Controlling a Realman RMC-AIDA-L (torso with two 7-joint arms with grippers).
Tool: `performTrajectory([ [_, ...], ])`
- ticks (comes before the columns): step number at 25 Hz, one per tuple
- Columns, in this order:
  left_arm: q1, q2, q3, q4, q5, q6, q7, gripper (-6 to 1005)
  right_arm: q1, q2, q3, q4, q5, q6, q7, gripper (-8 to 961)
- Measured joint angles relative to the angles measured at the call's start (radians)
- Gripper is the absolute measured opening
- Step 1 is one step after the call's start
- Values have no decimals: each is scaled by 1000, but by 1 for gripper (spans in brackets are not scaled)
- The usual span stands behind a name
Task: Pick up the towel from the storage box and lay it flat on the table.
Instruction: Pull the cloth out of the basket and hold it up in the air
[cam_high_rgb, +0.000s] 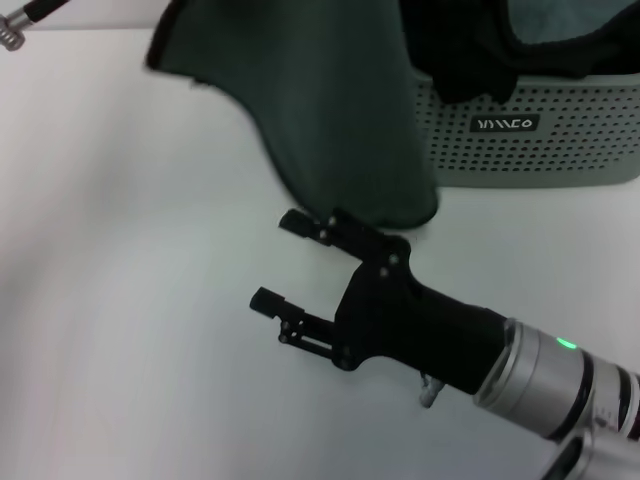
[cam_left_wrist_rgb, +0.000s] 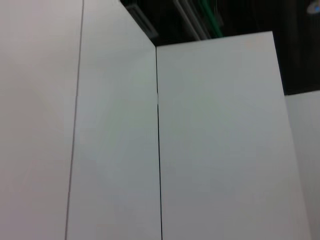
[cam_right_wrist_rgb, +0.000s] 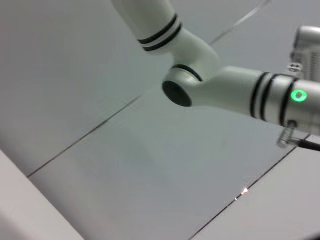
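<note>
White, smooth desk carries a pale grey-green perforated plastic storage box at its far right; its black label bears white lettering I cannot read. Black and teal-grey cloths fill the box. Beside it hangs the dark grey-green fleecy towel, its lower edge clear of the desk. Below that edge, the right gripper has its fingers spread wide, empty.

The towel hangs left of the storage box, its lower edge just behind the right gripper over the table.
</note>
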Motion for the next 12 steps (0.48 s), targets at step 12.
performTrajectory([
  [12, 3, 8, -171, 34, -8, 146, -35, 14, -3, -4, 19, 231, 47, -298, 683, 735],
])
